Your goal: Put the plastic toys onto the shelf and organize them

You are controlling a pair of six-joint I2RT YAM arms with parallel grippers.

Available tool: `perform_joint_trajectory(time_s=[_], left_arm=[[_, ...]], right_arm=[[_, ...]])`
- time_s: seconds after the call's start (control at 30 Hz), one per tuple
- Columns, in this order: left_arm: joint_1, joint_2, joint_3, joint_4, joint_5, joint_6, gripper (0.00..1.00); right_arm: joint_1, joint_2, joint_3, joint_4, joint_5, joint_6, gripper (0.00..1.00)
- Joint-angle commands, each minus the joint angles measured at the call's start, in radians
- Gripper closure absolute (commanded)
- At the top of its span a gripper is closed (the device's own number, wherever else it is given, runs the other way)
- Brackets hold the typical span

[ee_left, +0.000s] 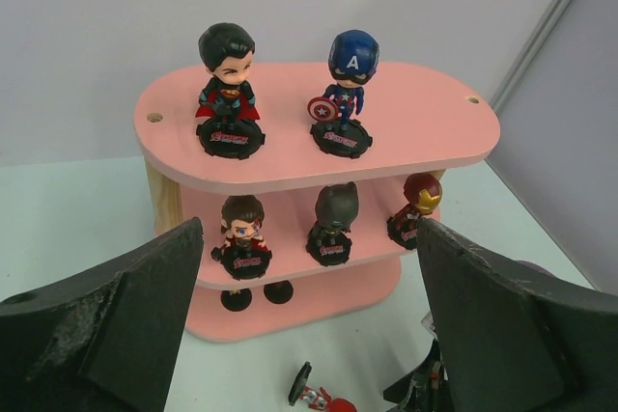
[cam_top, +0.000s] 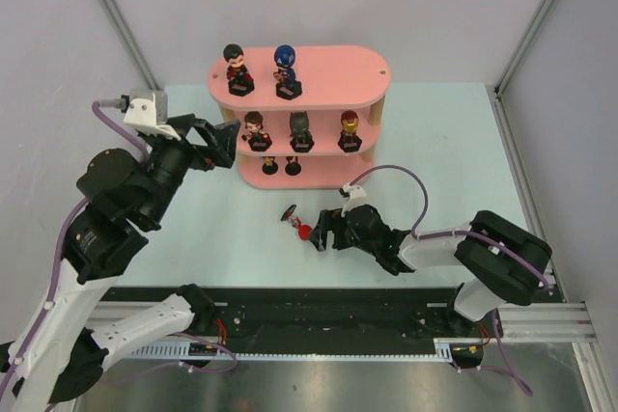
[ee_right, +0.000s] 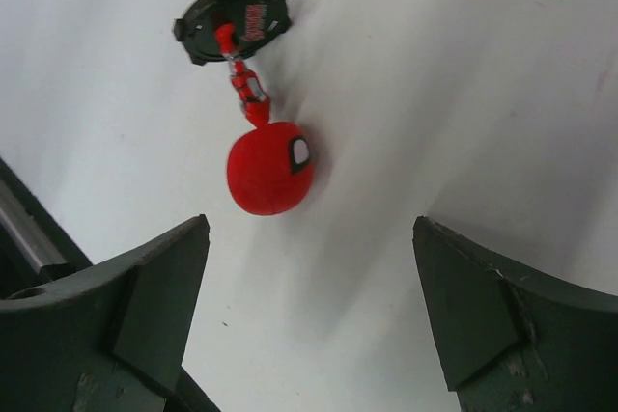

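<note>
Since the shelf (cam_top: 319, 79) already carries figs (cam_top: 286, 71) on its tiers, we judge the one left is the red-headed toy (ee_right: 254, 108), lying flat on the table (cam_top: 435, 161) in front of the shelf. L gripper (cam_top: 224, 139) hangs spread & empty at the shelf's left end. R gripper (ee_right: 309, 238), also spread & empty, is nearer. Toy's long axis: base toward the shelf, head toward R. R wrist cam shows the head just ahead of the fingertips; top cam can't separate them.

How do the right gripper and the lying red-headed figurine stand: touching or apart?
Apart. In the right wrist view, bare table shows between the red-headed figurine and both fingers of the open right gripper. The figurine lies on its side.
</note>
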Motion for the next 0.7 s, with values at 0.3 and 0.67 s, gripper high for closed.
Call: perform_joint_trajectory(time_s=[0.3,0.67], left_arm=[[0.004,0.000,0.001,-0.014,0.008,-0.024,0.03],[0.003,0.008,-0.001,-0.019,0.005,-0.024,0.03]], right_arm=[[-0.006,0.177,0.108,0.175,-0.142,-0.057,0.13],[-0.012,0.220,0.122,0.161,-0.139,-0.054,0.26]])
